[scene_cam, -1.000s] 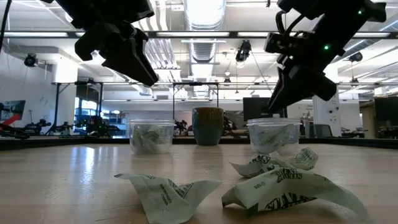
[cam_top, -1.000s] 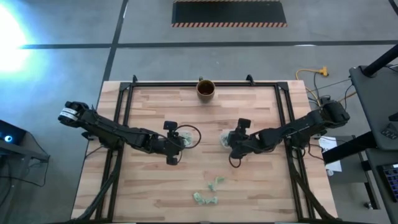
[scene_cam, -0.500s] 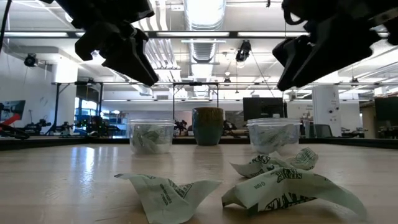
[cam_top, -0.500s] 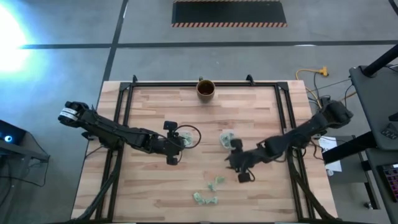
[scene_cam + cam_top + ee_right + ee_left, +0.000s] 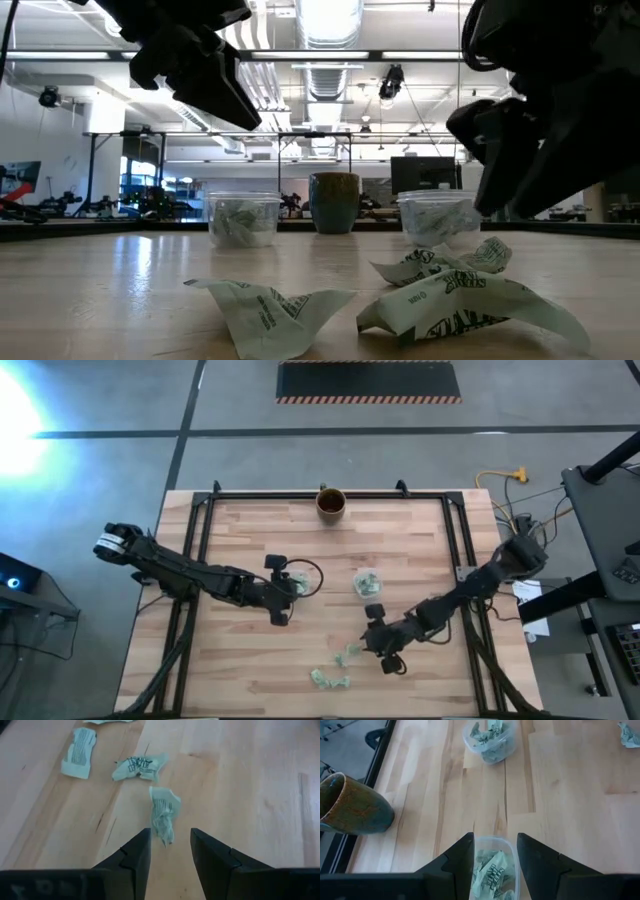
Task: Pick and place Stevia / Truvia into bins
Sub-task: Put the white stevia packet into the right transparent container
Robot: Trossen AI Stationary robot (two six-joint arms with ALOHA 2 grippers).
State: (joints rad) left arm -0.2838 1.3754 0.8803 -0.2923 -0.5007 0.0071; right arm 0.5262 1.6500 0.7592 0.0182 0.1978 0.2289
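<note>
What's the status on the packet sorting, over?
Left gripper open above its cup, which holds packets. Right gripper open, lined up on a loose packet on the table. Three more packets beyond it. Nothing blocking.

Pale green-and-white printed packets [image 5: 162,817]

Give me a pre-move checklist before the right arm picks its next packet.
1. Right pincer open: ok.
2. Crumpled packet lined up ahead of its fingers: ok.
3. Packet apart from the neighbouring packets: ok.
4. Right pincer lowered enough to close on the packet: not yet.
5. Right bin free of arms above it: ok.
6. Left pincer away from the pick spot, open above the left bin: ok.
</note>
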